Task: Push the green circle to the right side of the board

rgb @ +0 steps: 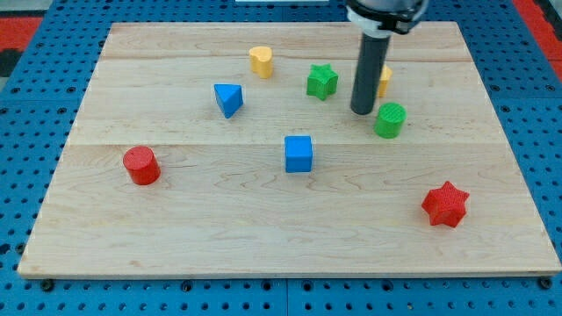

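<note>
The green circle (390, 119) is a short green cylinder on the wooden board (219, 228), right of centre in the upper half. My tip (362, 111) is the lower end of the dark rod, just left of the green circle and a little above it in the view, close to it or touching it; I cannot tell which. A yellow block (385, 81) is partly hidden behind the rod.
A green star (322, 81) lies left of the rod. A yellow block (261, 61) sits near the top centre. A blue triangle (228, 99), a blue cube (299, 154), a red cylinder (140, 165) and a red star (445, 204) lie around the board.
</note>
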Available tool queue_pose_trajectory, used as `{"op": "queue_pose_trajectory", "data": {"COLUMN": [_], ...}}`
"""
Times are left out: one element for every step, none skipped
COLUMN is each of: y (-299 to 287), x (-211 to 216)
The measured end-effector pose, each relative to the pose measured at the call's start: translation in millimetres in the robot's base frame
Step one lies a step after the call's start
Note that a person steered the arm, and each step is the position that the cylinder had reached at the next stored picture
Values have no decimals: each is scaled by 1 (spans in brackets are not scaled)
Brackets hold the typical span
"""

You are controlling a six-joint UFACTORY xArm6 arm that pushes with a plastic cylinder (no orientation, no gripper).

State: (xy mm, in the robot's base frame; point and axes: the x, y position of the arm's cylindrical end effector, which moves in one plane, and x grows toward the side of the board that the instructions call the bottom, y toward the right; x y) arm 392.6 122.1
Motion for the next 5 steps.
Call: {"op": "queue_pose_trajectory", "data": {"y": [21, 37, 37, 37, 33], "x": [51, 75, 75, 75, 72]}}
